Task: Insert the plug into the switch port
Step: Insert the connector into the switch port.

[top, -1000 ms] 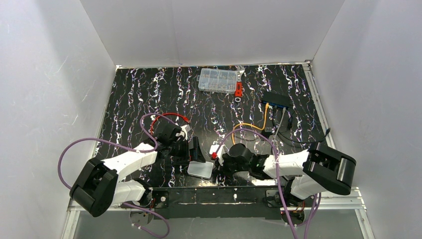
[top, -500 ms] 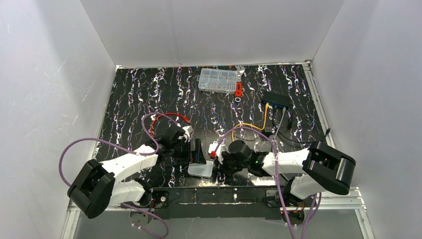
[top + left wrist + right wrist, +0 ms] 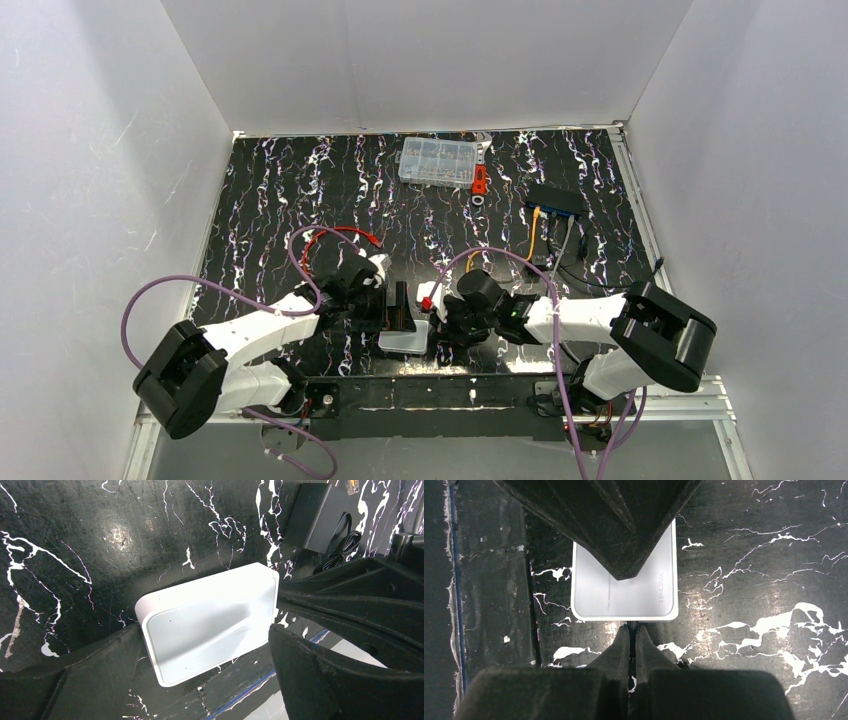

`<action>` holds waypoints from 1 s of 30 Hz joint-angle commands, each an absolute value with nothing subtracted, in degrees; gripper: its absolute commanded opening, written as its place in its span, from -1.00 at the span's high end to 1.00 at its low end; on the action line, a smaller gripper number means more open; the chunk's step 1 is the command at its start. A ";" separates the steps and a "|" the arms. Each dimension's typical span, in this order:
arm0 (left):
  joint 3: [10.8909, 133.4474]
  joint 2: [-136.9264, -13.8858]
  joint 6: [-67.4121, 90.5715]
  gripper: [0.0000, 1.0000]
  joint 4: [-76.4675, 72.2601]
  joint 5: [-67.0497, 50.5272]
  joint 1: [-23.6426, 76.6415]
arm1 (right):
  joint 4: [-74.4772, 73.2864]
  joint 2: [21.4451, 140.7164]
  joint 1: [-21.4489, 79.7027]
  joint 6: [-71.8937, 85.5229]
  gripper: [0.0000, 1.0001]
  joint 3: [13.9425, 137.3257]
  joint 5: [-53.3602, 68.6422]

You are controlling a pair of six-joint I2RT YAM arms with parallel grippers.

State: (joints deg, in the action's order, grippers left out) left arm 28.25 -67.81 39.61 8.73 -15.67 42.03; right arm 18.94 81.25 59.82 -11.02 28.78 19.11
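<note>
Both arms have closed in on the white TP-Link box point(image 3: 404, 341). My left gripper point(image 3: 398, 308) straddles it, fingers spread wide. My right gripper point(image 3: 630, 630), clenched on the thin black plug, noses just beside it. The black switch point(image 3: 556, 201) and orange cable point(image 3: 533, 228) lie well beyond the box, untouched. The plug is small but can be seen.

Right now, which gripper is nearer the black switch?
Right. The right gripper, shut, is down-left of the switch at the edge of the white box; the left gripper, open astride that box, is further left.

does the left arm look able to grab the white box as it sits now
Probably yes: the left pincer is open, with a finger on each side of the white box. The shut right pincer sits at another edge of the box, away from those two sides.
</note>
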 commanded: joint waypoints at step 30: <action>30.50 -59.82 41.26 -0.97 22.66 -3.01 44.50 | 7.27 88.84 54.15 -22.89 0.70 40.90 29.05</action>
